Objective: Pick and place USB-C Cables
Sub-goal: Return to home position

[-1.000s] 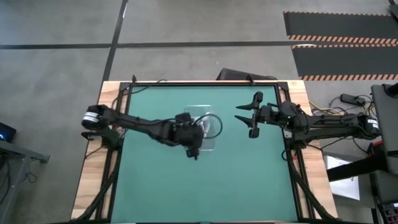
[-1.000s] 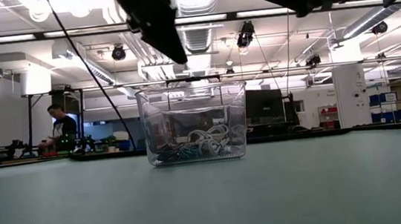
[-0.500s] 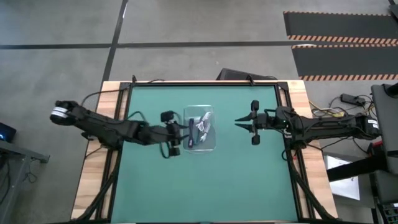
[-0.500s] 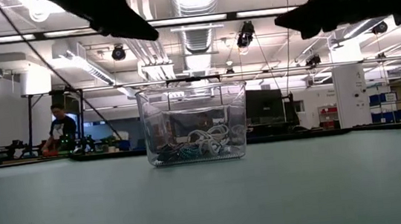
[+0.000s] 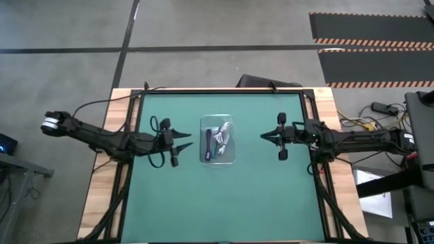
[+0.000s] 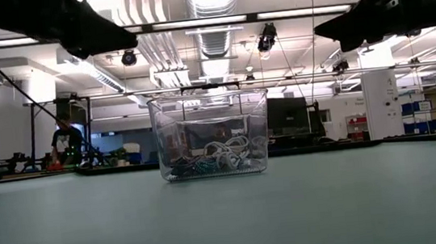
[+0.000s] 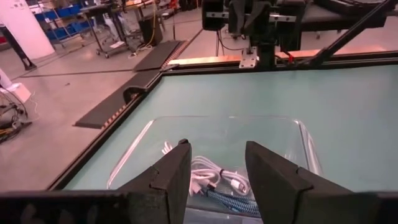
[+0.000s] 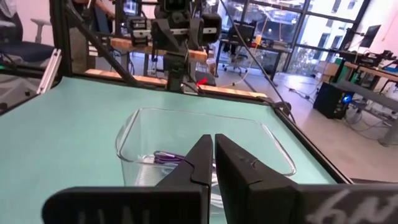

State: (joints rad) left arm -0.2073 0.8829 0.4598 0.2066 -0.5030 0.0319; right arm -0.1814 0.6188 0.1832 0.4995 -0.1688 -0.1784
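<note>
Two wrist views alone: left gripper [image 7: 217, 146] fingers apart, right gripper [image 8: 212, 138] fingers together, USB-C cables [image 7: 214, 175] in tray [image 7: 306, 140].

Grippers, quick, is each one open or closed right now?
Left gripper: open, holding nothing.
Right gripper: shut, holding nothing.

The left arm [image 5: 108, 139] and right arm [image 5: 352, 141] are slim, dark and jointed, the left with a silver-white cap [image 5: 49, 124] at one end and a thin black cable [image 5: 152, 124] looping off it. The left gripper [image 5: 184, 144] and right gripper [image 5: 266, 136] carry matte black wedge-shaped fingers [image 7: 171, 180]
</note>
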